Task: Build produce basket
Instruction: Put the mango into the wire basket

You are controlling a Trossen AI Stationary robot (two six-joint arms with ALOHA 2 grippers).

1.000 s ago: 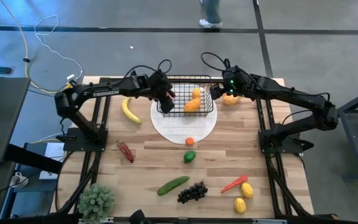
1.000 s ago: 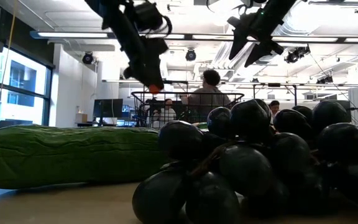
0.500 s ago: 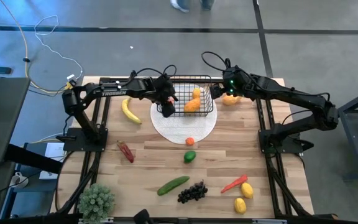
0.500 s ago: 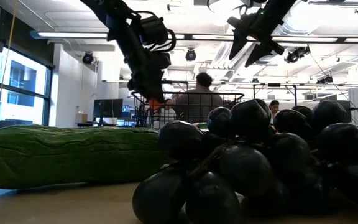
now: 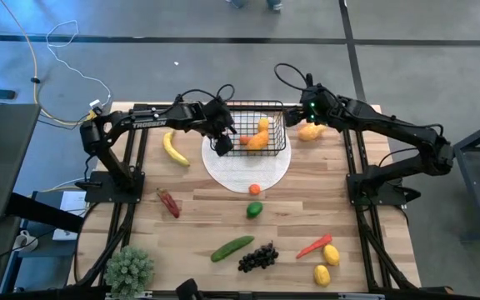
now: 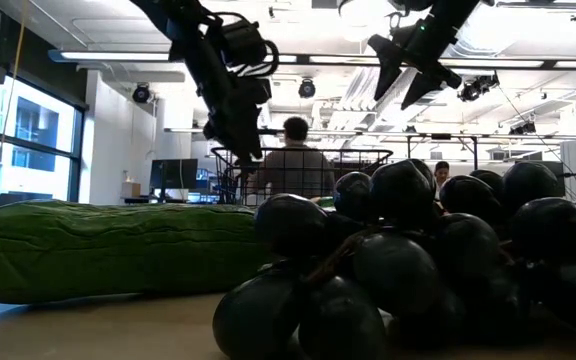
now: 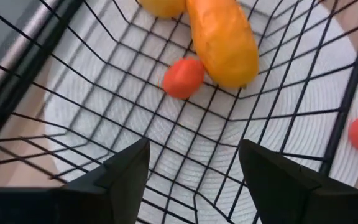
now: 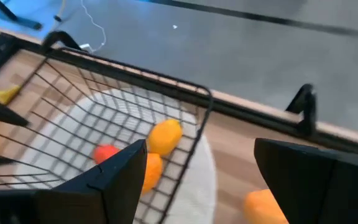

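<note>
The black wire basket stands on the white round plate at the table's far middle. Inside lie an orange mango, a yellow fruit and a small red-orange fruit on the mesh floor. My left gripper is open and empty, its fingers down inside the basket's left part, above the floor. My right gripper is open and empty, raised off the basket's far right corner. Another mango lies on the table under it.
On the table lie a banana, a small orange, a dark red chili, a green fruit, a cucumber, grapes, a red chili and two lemons. A potted plant stands near left.
My left gripper has gone down into the basket's left part with a small red-orange fruit at its fingertips and has let it go. The fruit now lies on the basket's floor beside the orange mango.
</note>
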